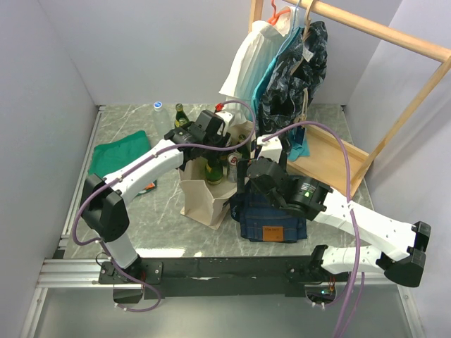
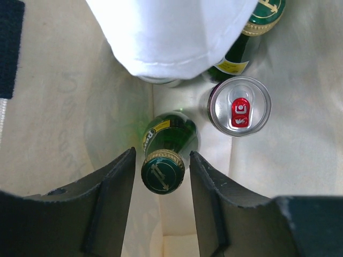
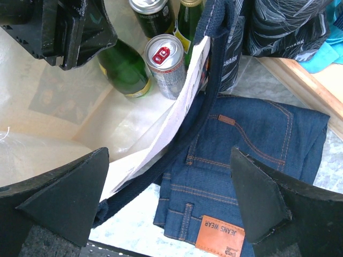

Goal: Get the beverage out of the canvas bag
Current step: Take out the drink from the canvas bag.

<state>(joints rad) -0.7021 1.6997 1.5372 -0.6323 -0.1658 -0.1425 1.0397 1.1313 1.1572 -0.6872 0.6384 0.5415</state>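
The cream canvas bag [image 1: 203, 201] stands mid-table, open at the top. Inside it are a green bottle with a green-gold cap [image 2: 163, 172], a silver can with a red tab [image 2: 239, 106] and another green bottle [image 2: 262, 16]. My left gripper [image 2: 161, 176] reaches into the bag from above. It is open, with a finger on each side of the bottle's cap and a gap on both sides. My right gripper [image 3: 169, 198] is open and straddles the bag's right rim and navy handle [image 3: 209, 107]. The bottle [image 3: 126, 67] and the can [image 3: 166, 56] also show in the right wrist view.
Folded blue jeans [image 1: 271, 215] lie against the bag's right side. A green cloth [image 1: 120, 155] lies at the left. A lone green bottle [image 1: 180, 115] and a clear bottle with a blue cap [image 1: 158, 106] are behind the bag. A wooden rack with hanging clothes [image 1: 296, 63] stands at the back right.
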